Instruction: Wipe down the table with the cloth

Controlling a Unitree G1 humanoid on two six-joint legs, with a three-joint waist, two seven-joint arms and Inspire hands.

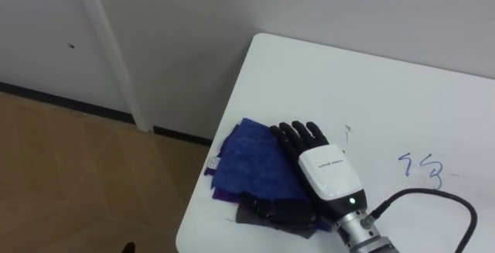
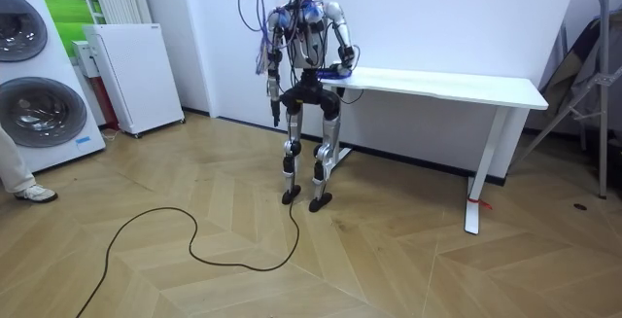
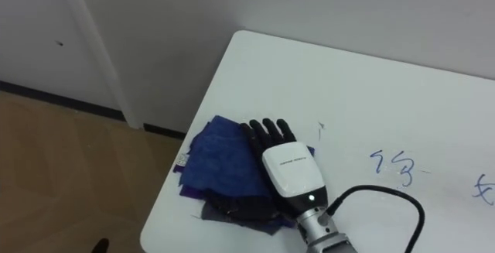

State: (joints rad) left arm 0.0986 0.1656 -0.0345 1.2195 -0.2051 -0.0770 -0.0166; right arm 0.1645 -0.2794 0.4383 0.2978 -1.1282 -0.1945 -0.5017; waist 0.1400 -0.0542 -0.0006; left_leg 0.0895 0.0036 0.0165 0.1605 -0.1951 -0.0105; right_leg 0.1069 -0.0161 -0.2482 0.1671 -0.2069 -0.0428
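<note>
— Left eye view first: what is found on the tabletop (image 1: pixel 387 83)?

— A blue cloth (image 1: pixel 247 160) is laid at the near left corner of the white surface, right by the edge. It is pressed down by the right hand (image 1: pixel 329 172), whose fingers are stretched out straight and flat across it; nothing is gripped.

— Is the surface marked anywhere?

— Blue scribbles (image 1: pixel 421 169) are seen to the right of the hand, apart from the cloth.

— And the room?

— A white wall (image 1: pixel 232 13) is seen behind the tabletop, and wooden floor (image 1: pixel 69 176) lies to the left. In the room view the robot is stood at the end of the tabletop on the room view's left. A white cabinet (image 2: pixel 131 75) and a washing machine (image 2: pixel 34 75) are placed further to that side. The left hand (image 2: pixel 275 114) is hung at the robot's side; its state cannot be told.
</note>
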